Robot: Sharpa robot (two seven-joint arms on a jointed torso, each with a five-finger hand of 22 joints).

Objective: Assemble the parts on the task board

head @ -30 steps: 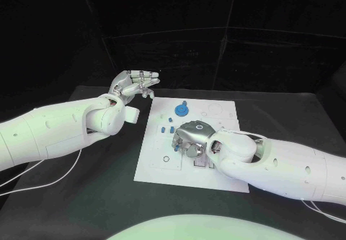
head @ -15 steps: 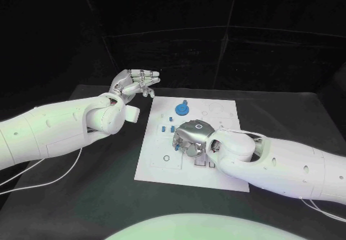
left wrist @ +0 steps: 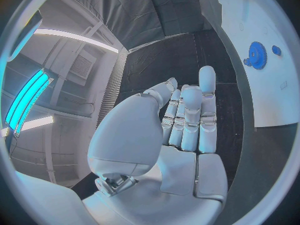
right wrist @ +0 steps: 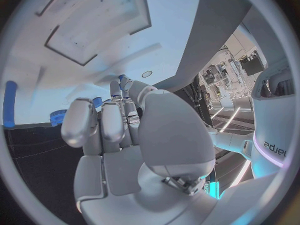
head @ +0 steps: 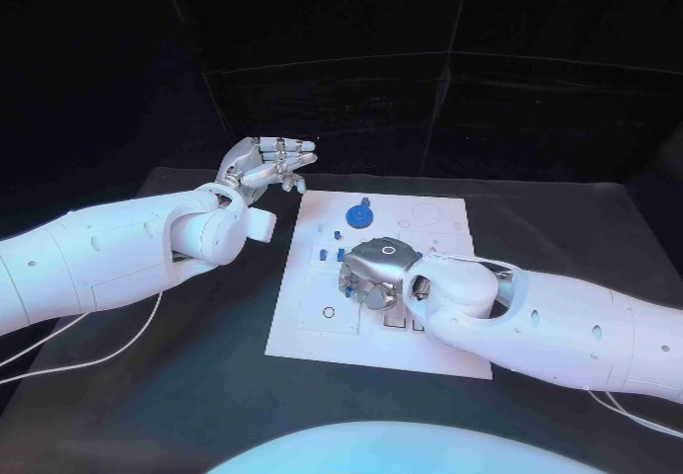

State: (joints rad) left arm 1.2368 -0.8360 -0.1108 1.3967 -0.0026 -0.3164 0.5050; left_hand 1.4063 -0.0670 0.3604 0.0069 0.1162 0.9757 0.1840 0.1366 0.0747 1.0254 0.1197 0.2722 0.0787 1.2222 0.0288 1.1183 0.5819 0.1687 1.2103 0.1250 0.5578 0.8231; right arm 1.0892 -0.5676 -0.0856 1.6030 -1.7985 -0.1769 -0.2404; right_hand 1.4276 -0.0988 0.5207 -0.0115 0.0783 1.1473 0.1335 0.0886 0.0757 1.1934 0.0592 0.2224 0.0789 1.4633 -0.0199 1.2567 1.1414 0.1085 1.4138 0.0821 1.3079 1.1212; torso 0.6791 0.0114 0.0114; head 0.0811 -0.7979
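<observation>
The white task board lies in the middle of the black table. A round blue gear part stands near its far edge, also seen as the gear. Small blue parts sit along the board's left side. My right hand is bent down onto the board's middle, fingers curled. In the right wrist view its thumb and a fingertip pinch a small blue part just above the board. My left hand is raised beyond the board's far left corner, fingers stretched out, holding nothing.
Recessed slots and holes mark the board. More blue pieces lie near the board's edge. A thin white cable trails over the table under my left arm. Black table surrounds the board.
My right hand has barely moved over the board's middle. My left hand has stayed where it was.
</observation>
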